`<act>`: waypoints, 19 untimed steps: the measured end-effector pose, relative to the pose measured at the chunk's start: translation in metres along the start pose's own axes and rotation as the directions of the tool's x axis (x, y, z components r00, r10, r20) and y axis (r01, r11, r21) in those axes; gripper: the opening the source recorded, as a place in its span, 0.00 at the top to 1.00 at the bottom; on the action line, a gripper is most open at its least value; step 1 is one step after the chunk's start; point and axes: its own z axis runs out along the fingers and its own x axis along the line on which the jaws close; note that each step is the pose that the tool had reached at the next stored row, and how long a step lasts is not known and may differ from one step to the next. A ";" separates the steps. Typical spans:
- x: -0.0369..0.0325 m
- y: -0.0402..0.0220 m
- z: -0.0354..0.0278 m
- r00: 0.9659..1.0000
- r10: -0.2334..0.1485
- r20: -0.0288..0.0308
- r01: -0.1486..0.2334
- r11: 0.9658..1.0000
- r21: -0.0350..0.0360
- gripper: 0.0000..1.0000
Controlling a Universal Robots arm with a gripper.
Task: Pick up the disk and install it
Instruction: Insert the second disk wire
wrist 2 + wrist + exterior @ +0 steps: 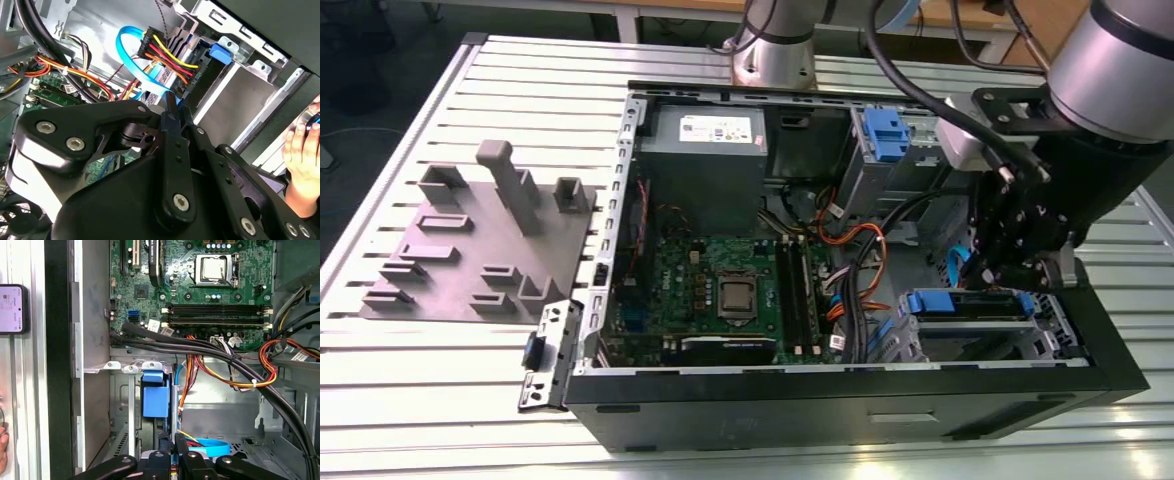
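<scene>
The disk sits in the drive cage (pixel 983 330) at the front corner of the open computer case, on the exterior view's right. Its blue end (pixel 947 302) faces the motherboard; that blue end also appears in the first wrist view (pixel 155 395) and the second wrist view (pixel 220 53). Its silver body is hidden inside the cage. My gripper (pixel 1025 278) hangs just above the cage, beside the blue end and apart from it. The fingertips (pixel 172 450) are closed on something between them, which the second wrist view (pixel 172 107) confirms.
Orange, red, yellow and blue cables (pixel 854 255) run between the motherboard (pixel 720 285) and the cage. Another blue-tabbed carrier (pixel 886 135) stands by the grey power supply (pixel 704 140). A grey fixture plate (pixel 474 240) lies outside the case. A person's hand (pixel 300 150) rests beyond the case wall.
</scene>
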 end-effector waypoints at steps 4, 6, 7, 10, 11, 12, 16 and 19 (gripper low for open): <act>0.0046 0.0000 0.0014 1.000 0.000 0.004 0.000 1.000 0.000 0.84; 0.0049 0.0000 0.0018 1.000 0.000 0.006 0.000 1.000 0.000 0.84; 0.0049 0.0001 0.0023 1.000 0.000 0.007 0.000 1.000 0.000 0.84; 0.0052 0.0002 0.0038 1.000 0.001 0.010 -0.001 1.000 0.000 0.84; 0.0053 0.0002 0.0043 1.000 0.001 0.010 -0.001 1.000 0.000 0.84; 0.0055 0.0002 0.0046 1.000 0.001 0.011 -0.001 1.000 0.000 0.84; 0.0062 0.0002 0.0058 1.000 0.001 0.012 -0.001 1.000 0.000 0.84; 0.0068 0.0003 0.0069 1.000 0.001 0.015 -0.001 1.000 0.000 0.84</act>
